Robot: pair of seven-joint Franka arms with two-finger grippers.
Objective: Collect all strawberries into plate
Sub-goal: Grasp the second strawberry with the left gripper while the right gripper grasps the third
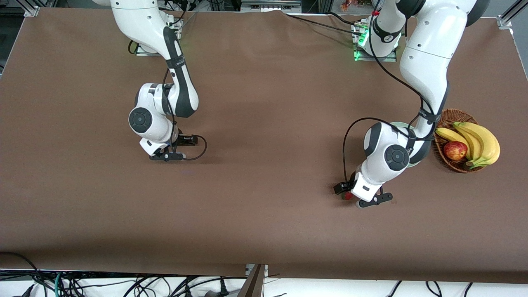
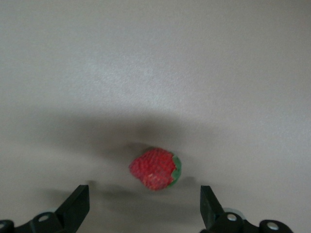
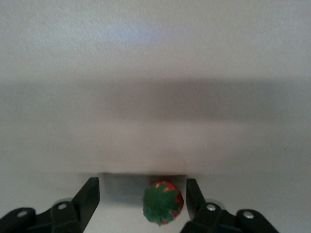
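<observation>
Both pincers are hovering low over the tabletop [image 1: 264,206], each spread wide around a strawberry.

The left pincer [image 2: 145,206] is straddling a strawberry [image 2: 155,169] lying on its side; the right pincer [image 3: 142,199] is bracketing another strawberry [image 3: 163,202], leafy top up. Neither is touching its berry. Judging by this, each should be centring, sinking until its fingers flank the berry's widest part, then closing gently. The plate [image 1: 402,124] is mostly hiding under the left arm, beside the basket [image 1: 443,153]; a third strawberry is showing nowhere.
</observation>
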